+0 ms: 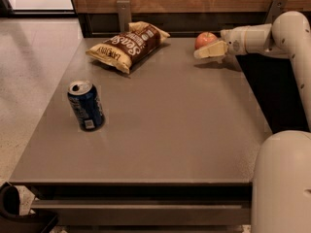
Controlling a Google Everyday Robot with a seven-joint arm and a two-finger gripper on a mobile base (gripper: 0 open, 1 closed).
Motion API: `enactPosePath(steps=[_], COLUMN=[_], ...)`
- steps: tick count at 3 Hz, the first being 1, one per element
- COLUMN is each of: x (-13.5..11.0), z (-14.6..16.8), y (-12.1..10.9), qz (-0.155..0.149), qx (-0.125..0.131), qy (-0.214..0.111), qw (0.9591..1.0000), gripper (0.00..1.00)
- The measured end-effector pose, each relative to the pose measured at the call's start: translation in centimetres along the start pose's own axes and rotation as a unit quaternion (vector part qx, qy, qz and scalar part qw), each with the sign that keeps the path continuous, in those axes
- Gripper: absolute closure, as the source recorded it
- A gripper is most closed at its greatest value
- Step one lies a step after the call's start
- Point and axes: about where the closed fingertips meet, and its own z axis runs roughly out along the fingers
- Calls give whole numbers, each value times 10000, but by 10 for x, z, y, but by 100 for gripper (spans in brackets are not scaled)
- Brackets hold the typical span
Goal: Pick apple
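The apple [206, 38] is small, round and red-orange, and it rests on the grey table [170, 125] near the far right edge. My gripper [201, 47] reaches in from the right at the end of the white arm [286, 30], level with the apple. It is open, and its cream near finger [210, 50] lies across the front of the apple's lower half. The far finger is hidden behind the apple. I cannot tell whether the fingers touch the apple.
A brown chip bag [127, 45] lies at the far middle of the table. A blue soda can [86, 105] stands upright near the left edge. A wooden wall with metal brackets runs behind the table. The robot's white body [282, 183] fills the lower right.
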Motion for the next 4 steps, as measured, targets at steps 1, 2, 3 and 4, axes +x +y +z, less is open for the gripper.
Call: enactPosePath(steps=[1, 2, 3, 4], x=[9, 9, 10, 11], z=[16, 19, 23, 27], y=[5, 6, 8, 10], qz=[79, 79, 84, 88], qx=[-159, -174, -202, -228], qy=[115, 114, 121, 128], qw=[9998, 9998, 9997, 9996], gripper=[41, 64, 87, 100])
